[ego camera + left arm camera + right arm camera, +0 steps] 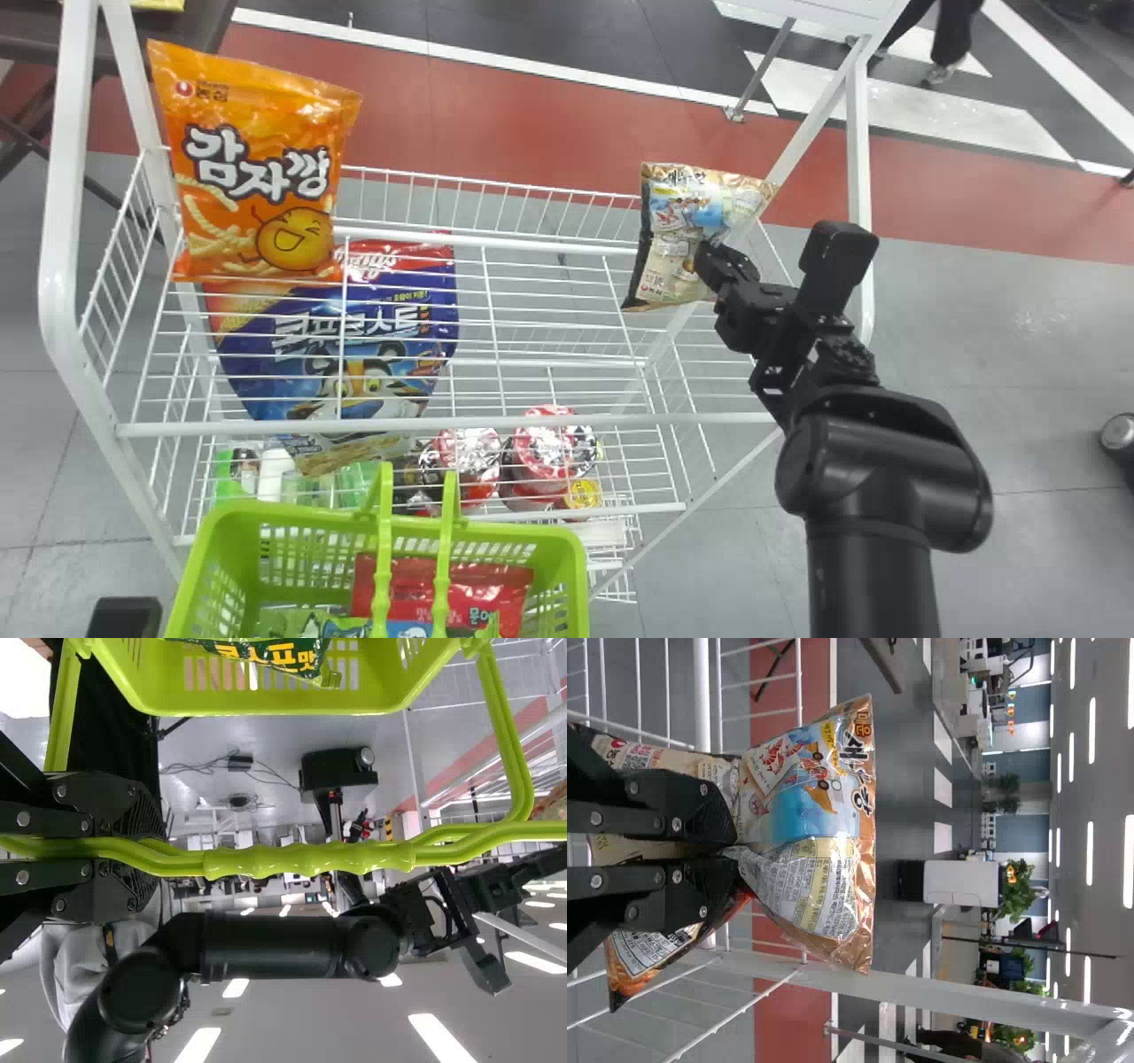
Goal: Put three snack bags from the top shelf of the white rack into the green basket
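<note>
Right end effector [711,268] pinches a snack bag [666,239], Korean lettering and fine-print panel visible, at white rack's [443,425] right end; left end effector [146,854] clamps green basket's [567,554] handle [310,860].

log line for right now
right gripper: pinching snack bag; left gripper: on basket handle; basket: red bag inside; orange bag: on rack

Across the white rack [532,423], "감자깡" stands on the orange bag [257,168] at its upper left, "콘푸로스트" on the blue bag [283,377] lower down its left side, and "새우깡" on the brown bag [678,213] at its right, while in the green basket [292,517] before it "문어" marks the red bag [478,589] and "스프맛" the green bag [297,654].
</note>
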`<state>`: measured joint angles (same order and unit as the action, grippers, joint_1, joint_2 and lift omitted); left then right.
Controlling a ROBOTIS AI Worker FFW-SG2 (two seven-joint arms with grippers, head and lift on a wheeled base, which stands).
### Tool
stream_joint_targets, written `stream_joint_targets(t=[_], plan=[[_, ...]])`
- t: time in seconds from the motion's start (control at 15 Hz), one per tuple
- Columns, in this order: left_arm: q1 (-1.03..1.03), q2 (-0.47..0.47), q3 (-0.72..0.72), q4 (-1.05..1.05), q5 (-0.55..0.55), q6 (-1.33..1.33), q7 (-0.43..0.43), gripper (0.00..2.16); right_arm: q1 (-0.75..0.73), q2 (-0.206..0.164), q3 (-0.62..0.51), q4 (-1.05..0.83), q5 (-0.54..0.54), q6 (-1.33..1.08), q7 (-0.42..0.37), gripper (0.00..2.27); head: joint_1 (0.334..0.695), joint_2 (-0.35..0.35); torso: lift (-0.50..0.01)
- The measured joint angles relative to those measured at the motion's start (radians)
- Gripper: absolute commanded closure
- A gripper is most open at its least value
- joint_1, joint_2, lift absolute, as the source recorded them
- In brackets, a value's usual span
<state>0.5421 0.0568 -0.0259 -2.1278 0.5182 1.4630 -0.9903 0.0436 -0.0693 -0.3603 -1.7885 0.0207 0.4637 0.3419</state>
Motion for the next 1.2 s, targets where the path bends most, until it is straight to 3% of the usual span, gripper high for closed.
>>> stream_joint_targets(t=[0.2, 0.4, 0.67, 0.93, 1.2], plan=[[0.000, 0.001, 0.000, -0.004, 0.001, 0.003, -0.002, 2.15, 0.108, 0.008, 0.005, -0.223, -0.050, 0.156, 0.033, 2.13, 0.695, -0.350, 0.000], [0.001, 0.003, 0.000, -0.006, 0.003, 0.003, -0.002, 2.15, 0.283, 0.014, -0.031, -0.498, -0.176, 0.372, 0.034, 2.13, 0.695, -0.350, 0.000], [0.005, 0.001, -0.005, -0.008, 0.002, 0.001, -0.001, 2.15, 0.507, 0.052, -0.114, -0.761, -0.333, 0.587, 0.065, 2.13, 0.695, -0.350, 0.000], [0.027, -0.004, -0.008, -0.009, 0.002, -0.018, 0.003, 2.15, 0.588, 0.062, -0.123, -0.841, -0.387, 0.914, 0.140, 2.13, 0.695, -0.350, 0.000], [0.038, -0.009, -0.025, -0.011, -0.002, -0.039, 0.013, 2.15, 0.669, 0.063, -0.106, -0.825, -0.484, 1.027, 0.193, 2.13, 0.695, -0.350, 0.000]])
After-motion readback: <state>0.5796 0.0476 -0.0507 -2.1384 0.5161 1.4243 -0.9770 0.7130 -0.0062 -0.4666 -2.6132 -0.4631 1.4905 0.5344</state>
